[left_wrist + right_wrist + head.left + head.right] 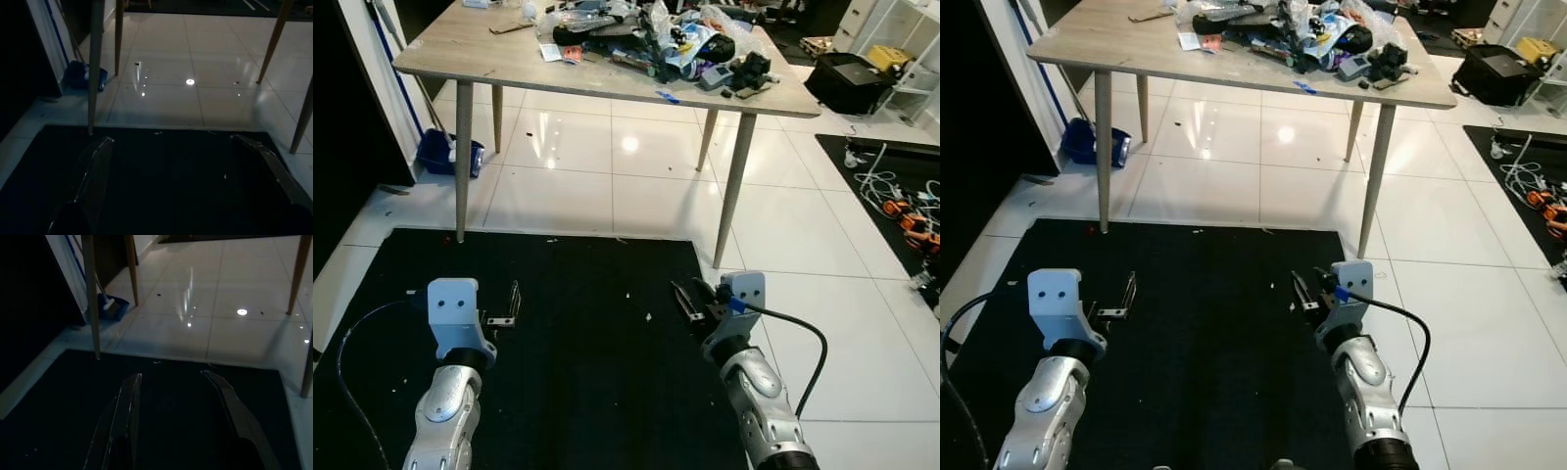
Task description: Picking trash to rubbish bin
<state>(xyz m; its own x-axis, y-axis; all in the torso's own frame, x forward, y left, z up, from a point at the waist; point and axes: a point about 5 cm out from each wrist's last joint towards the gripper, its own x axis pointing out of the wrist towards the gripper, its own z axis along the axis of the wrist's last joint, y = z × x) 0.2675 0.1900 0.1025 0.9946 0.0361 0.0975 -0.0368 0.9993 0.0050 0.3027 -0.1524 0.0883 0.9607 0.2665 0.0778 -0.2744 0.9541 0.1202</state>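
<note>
We hold the left claw [513, 305] and right claw [688, 299] forward over the black mat [587, 372], both spread wide and empty, ready for the trash heaped on the table [460, 49] ahead.

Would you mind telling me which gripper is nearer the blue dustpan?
Left. The left gripper hovers over the black mat on the dustpan's side; the right gripper hovers farther across the mat.

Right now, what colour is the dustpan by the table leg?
Blue dustpan, clearest in the left eye view.
</note>
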